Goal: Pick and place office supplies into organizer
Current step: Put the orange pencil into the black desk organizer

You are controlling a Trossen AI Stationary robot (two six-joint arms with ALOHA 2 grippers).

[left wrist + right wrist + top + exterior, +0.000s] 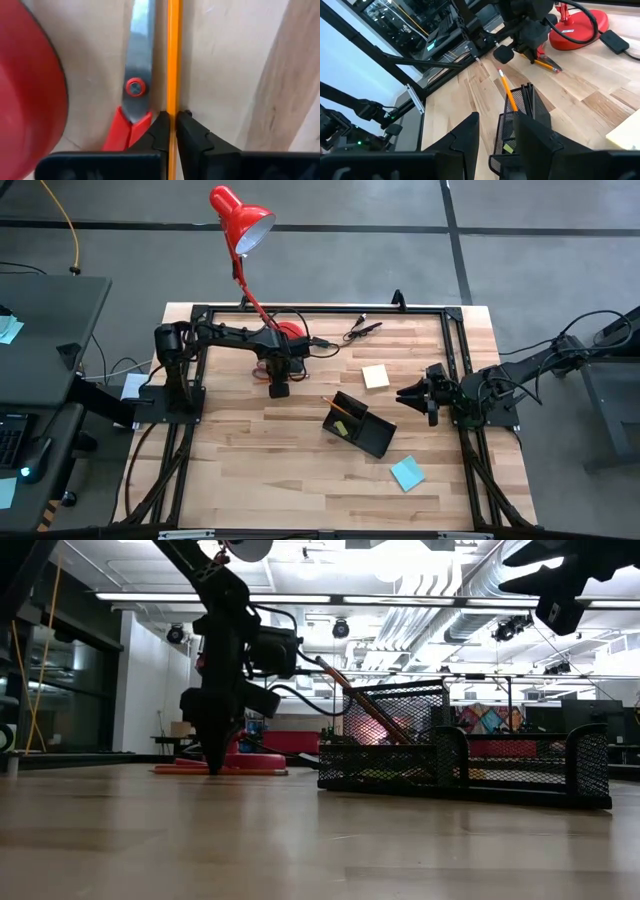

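Pencil pinched: your left claw [172,120] is pressed onto the thin orange-yellow pencil [173,55] beside the red-handled steel scissors [134,90], ready for lifting toward the organizer.

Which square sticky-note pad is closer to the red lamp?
The pale yellow square sticky-note pad. It lies on the red desk lamp's side of the black mesh organizer, while the teal-blue square pad lies beyond the organizer, near the table's front edge.

text: none legible | labels: none | far signs: perhaps too blurred
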